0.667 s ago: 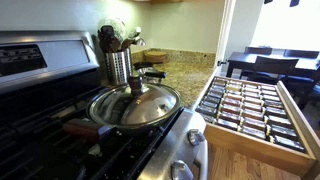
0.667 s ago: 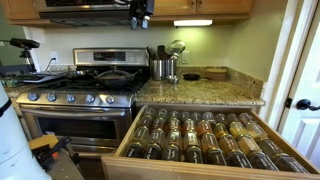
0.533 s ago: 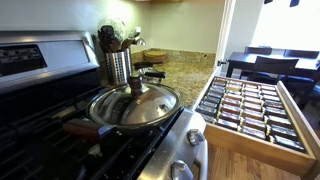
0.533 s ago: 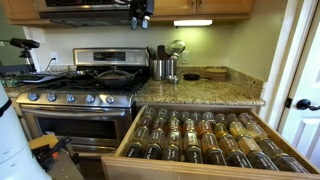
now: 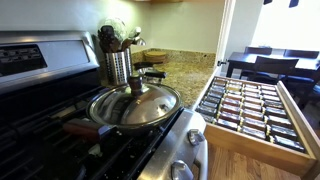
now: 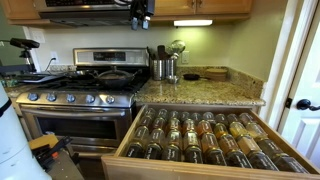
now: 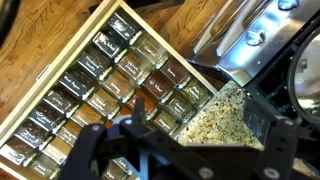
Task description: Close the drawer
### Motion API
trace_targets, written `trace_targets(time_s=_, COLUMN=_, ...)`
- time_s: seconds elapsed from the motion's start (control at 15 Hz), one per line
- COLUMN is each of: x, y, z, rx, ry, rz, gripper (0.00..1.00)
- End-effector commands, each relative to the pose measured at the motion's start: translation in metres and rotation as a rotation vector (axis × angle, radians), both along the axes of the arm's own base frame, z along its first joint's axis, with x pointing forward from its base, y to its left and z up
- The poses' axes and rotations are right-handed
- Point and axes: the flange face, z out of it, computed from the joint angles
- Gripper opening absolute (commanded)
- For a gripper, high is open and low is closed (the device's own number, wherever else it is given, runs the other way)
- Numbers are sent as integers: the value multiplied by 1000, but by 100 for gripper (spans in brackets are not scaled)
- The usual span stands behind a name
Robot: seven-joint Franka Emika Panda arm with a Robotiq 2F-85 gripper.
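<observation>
The wooden drawer (image 6: 190, 171) stands pulled fully out below the granite counter, filled with rows of spice jars (image 6: 190, 135). It also shows in an exterior view (image 5: 301, 121) and in the wrist view (image 7: 60, 62), with its jars (image 7: 110, 85) seen from above. My gripper (image 6: 141, 13) hangs high up by the upper cabinets, above the drawer and the counter corner. In the wrist view the gripper (image 7: 195, 125) is open and empty, its two dark fingers wide apart over the counter corner.
A steel stove (image 6: 80, 95) stands beside the drawer, with a lidded pan (image 5: 135, 105) on a burner. A utensil holder (image 6: 163, 68) sits on the granite counter (image 6: 200, 92). A white door (image 6: 300, 80) is near the drawer. A dining table with chairs (image 5: 265, 62) stands beyond.
</observation>
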Motion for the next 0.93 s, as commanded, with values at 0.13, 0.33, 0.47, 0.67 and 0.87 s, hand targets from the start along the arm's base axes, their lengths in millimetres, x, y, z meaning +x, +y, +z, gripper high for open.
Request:
trace_targets(time_s=0.13, x=-3, y=-37, z=-37, rx=33, ry=-35, rz=-74, gripper=100)
trace_targets(time_s=0.33, x=-1, y=-61, z=-69, rx=53, ry=-57, rz=-140, gripper=100)
trace_targets(time_s=0.47, x=3, y=-74, z=-92, rx=63, ry=-101, rz=-189, gripper=100)
trace_targets(time_s=0.67, x=13, y=-92, z=-129, rx=60, ry=-164, rz=-278, gripper=100)
trace_targets(time_s=0.87, x=21, y=-108, z=-164, rx=36, ry=-183, rz=-338, gripper=100)
